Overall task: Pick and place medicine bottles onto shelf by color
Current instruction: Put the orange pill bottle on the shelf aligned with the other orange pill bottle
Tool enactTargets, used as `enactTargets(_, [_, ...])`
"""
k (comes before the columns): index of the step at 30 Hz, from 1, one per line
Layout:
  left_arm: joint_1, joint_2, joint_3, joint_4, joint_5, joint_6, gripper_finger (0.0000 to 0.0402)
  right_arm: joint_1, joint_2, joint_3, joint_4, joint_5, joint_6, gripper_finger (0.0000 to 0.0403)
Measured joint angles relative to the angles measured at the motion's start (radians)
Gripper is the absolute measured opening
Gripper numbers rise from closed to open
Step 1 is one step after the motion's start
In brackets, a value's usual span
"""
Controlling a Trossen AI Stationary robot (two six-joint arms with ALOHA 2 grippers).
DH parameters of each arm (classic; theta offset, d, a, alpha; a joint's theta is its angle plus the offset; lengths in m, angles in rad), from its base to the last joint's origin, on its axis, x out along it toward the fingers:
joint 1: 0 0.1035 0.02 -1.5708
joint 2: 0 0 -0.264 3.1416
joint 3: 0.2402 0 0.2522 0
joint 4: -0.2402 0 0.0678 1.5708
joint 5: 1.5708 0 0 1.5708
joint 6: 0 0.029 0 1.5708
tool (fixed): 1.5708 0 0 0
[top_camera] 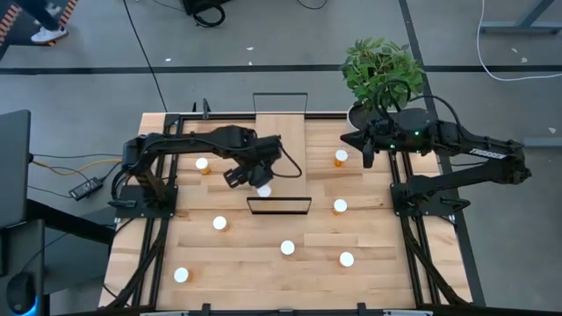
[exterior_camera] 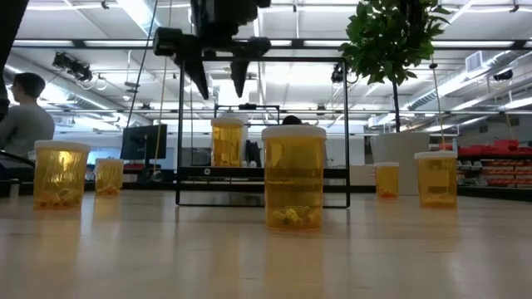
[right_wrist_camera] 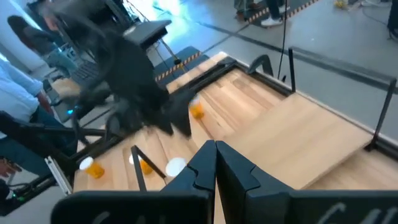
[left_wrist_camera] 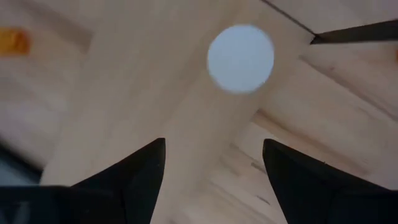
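Observation:
The shelf [top_camera: 279, 140] is a pale board with a black frame, lying mid-table. A white-capped amber medicine bottle [top_camera: 263, 190] stands on its near end. My left gripper [top_camera: 254, 179] hovers just above that bottle, open and holding nothing. In the low view the gripper [exterior_camera: 219, 79] hangs clear over the bottle [exterior_camera: 227, 141]. In the left wrist view the cap [left_wrist_camera: 240, 58] lies beyond the spread fingers [left_wrist_camera: 134, 177]. Other bottles stand on the table [top_camera: 202, 164] [top_camera: 341, 157] [top_camera: 340, 206]. My right gripper [top_camera: 364, 151] waits shut at the right, its view showing [right_wrist_camera: 216, 155] closed fingers.
A potted plant [top_camera: 382, 70] stands at the table's back right, beside the right arm. More bottles sit toward the front of the table [top_camera: 219, 223] [top_camera: 287, 247] [top_camera: 346, 259]. A person [exterior_camera: 21, 116] sits beyond the table at the low view's left.

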Motion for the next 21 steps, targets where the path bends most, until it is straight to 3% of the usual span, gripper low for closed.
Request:
enactTargets(5, [0.032, -0.102, 0.000, -0.003, -0.048, -0.107, 0.0274, 0.000, 0.049, 0.000, -0.118, -0.068, -0.001, 0.0035])
enactTargets(9, [0.074, -0.190, 0.000, 0.007, -0.058, -0.191, 0.0273, 0.000, 0.108, 0.000, -0.176, -0.145, -0.031, 0.0092])
enactTargets(13, [0.123, -0.277, 0.000, 0.039, -0.056, -0.293, 0.0266, 0.003, 0.150, 0.000, -0.314, -0.154, -0.034, 0.0158])
enactTargets(17, [0.165, -0.347, 0.000, 0.118, -0.056, -0.476, 0.0256, 0.046, 0.200, -0.001, -0.475, -0.153, -0.068, 0.0204])
enactTargets(21, [0.189, -0.391, 0.000, 0.230, -0.056, -0.724, 0.0245, 0.113, 0.265, -0.001, -0.504, -0.150, -0.135, 0.0229])
